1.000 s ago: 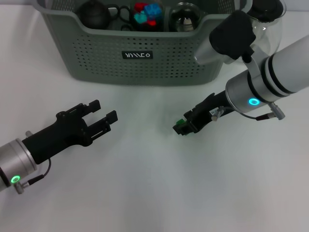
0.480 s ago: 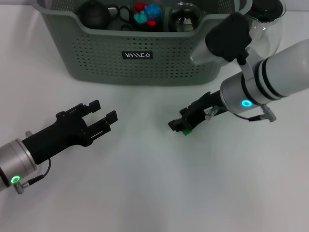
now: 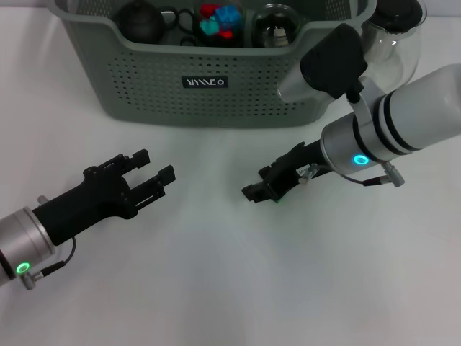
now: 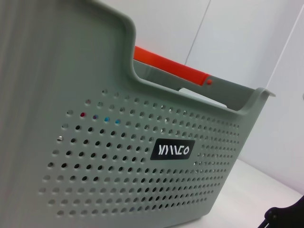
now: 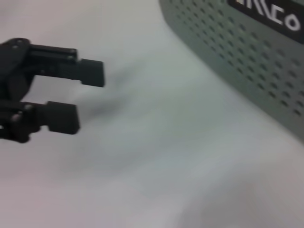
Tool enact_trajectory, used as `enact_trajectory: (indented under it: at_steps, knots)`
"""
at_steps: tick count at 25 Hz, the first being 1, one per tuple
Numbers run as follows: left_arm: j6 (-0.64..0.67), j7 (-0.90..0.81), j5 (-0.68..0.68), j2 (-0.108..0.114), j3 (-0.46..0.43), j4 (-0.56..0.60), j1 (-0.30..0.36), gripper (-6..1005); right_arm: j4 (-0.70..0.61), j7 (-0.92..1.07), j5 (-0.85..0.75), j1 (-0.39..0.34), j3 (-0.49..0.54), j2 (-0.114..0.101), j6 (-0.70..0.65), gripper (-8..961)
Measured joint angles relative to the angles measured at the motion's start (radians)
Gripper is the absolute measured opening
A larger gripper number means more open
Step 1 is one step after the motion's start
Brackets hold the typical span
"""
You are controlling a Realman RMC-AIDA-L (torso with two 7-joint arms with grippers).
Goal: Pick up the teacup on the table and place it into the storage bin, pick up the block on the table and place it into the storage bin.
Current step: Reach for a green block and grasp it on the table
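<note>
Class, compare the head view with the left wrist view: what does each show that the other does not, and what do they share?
Only the head view shows the whole left gripper, open and low over the table, the right gripper near a small green block, the things inside the storage bin, and a clear glass pitcher beside it. Only the left wrist view shows an orange strip behind the bin's handle dip. Both show the bin's perforated front wall and its black label.

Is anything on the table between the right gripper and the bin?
Nothing visible. Bare table lies between the right gripper and the storage bin. The near wall must be cleared; a glass pitcher stands behind the arm.
</note>
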Motion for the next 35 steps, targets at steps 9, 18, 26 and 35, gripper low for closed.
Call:
enact_trajectory:
  at_steps: [9,18,26,35]
  knots:
    - [0.000,0.001,0.000,0.000,0.000,0.000,0.001,663,-0.031,-0.037,-0.013,0.002,-0.029,-0.010,-0.045,505]
    - [0.000,0.001,0.000,0.000,0.000,-0.007,-0.001,663,-0.069,-0.153,-0.104,0.020,-0.034,-0.007,-0.072,506]
    - [0.000,0.001,0.000,0.002,0.000,-0.007,-0.004,663,-0.064,-0.153,-0.104,0.023,-0.026,-0.009,-0.118,506]
    - [0.000,0.001,0.000,0.002,0.000,-0.008,-0.005,663,-0.061,-0.120,-0.104,0.023,-0.011,-0.010,-0.164,503]
